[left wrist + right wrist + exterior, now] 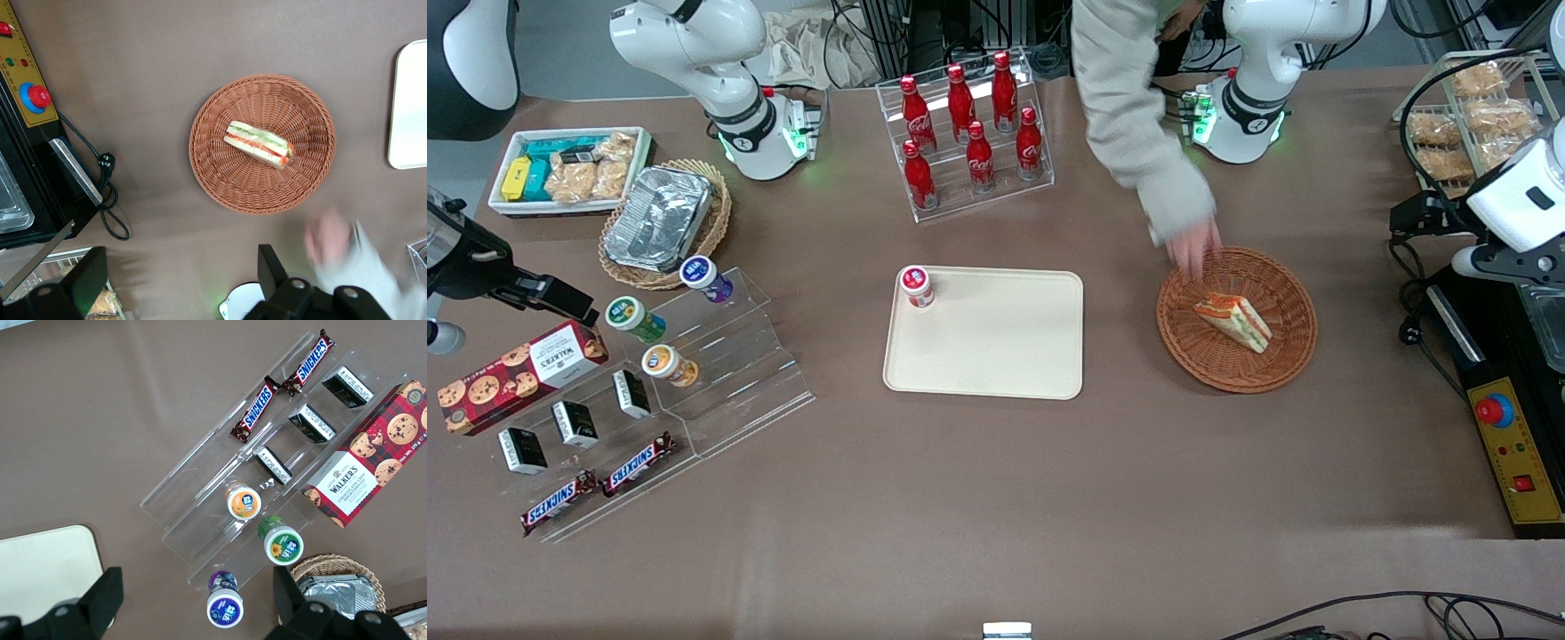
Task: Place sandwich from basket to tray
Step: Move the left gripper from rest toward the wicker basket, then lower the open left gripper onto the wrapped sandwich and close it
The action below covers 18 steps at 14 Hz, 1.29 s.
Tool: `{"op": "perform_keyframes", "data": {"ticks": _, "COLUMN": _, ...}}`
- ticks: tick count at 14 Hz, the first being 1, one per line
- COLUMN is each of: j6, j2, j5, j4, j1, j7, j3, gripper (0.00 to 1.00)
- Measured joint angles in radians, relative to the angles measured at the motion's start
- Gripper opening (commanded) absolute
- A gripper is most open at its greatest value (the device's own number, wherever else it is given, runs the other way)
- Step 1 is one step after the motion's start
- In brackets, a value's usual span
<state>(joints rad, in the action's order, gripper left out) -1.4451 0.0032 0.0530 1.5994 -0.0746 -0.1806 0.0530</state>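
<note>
Likely light, soft, squashable: the sandwich (1234, 321) lies mid-basket (1288, 356), so pinch its bread faces gently. Gripper (180, 283) hangs spread, empty, well above the table beside the basket; a person's hand (1193, 246) is near the basket rim.

Brown-covered table (996, 498), grey floor (569, 44), black cables (1405, 609), even overhead light

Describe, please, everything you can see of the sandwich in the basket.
The sandwich is a small triangular wedge of white bread with green, orange and red filling showing on its cut side. It lies near the middle of the round reddish-brown wicker basket, touching only the weave. A person's hand is near the basket's rim. The gripper, jaws open, hangs high above.
</note>
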Motion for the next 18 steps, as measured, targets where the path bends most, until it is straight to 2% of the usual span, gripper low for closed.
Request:
{"op": "perform_keyframes", "data": {"ticks": 6, "j6": 0.001, "j2": 0.005, "j5": 0.0, "j4": 0.005, "j1": -0.01, "j7": 0.06, "j3": -0.001, "gripper": 1.0}}
{"op": "perform_keyframes", "data": {"ticks": 8, "j6": -0.013, "j2": 0.0, "j5": -0.004, "j4": 0.056, "j1": -0.023, "j7": 0.099, "j3": -0.001, "gripper": 1.0}}
{"op": "perform_keyframes", "data": {"ticks": 14, "j6": -0.414, "j2": -0.119, "j5": -0.036, "j4": 0.535, "j1": -0.03, "j7": 0.357, "j3": -0.009, "gripper": 1.0}}
{"op": "perform_keyframes", "data": {"ticks": 16, "j6": -0.446, "j2": -0.114, "j5": -0.044, "j4": 0.589, "j1": -0.04, "j7": 0.52, "j3": -0.023, "gripper": 1.0}}
{"op": "perform_keyframes", "data": {"ticks": 18, "j6": -0.481, "j2": -0.083, "j5": -0.103, "j4": 0.599, "j1": -0.045, "j7": 0.667, "j3": -0.039, "gripper": 1.0}}
